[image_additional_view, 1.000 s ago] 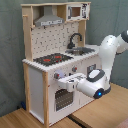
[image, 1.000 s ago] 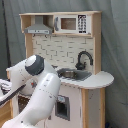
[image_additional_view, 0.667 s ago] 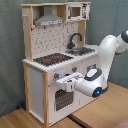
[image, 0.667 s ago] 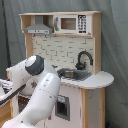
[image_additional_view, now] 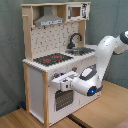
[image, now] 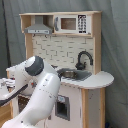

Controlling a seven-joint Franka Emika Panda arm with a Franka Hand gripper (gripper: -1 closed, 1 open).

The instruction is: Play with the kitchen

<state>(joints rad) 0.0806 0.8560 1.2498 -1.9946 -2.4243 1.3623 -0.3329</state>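
Against the boxy white-and-wood kitchen [image_additional_view: 50, 75], by its oven door [image_additional_view: 62, 97], blocky end effector [image_additional_view: 61, 82], grip state unclear.

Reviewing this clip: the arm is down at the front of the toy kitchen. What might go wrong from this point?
1. The tool sits right against the oven door on the kitchen. A hard push or pull might tip or slide the light kitchen.
2. In the first exterior view the arm hides the oven front, so contact there is hard to check.
3. The arm's elbow passes near the counter edge and may knock it.
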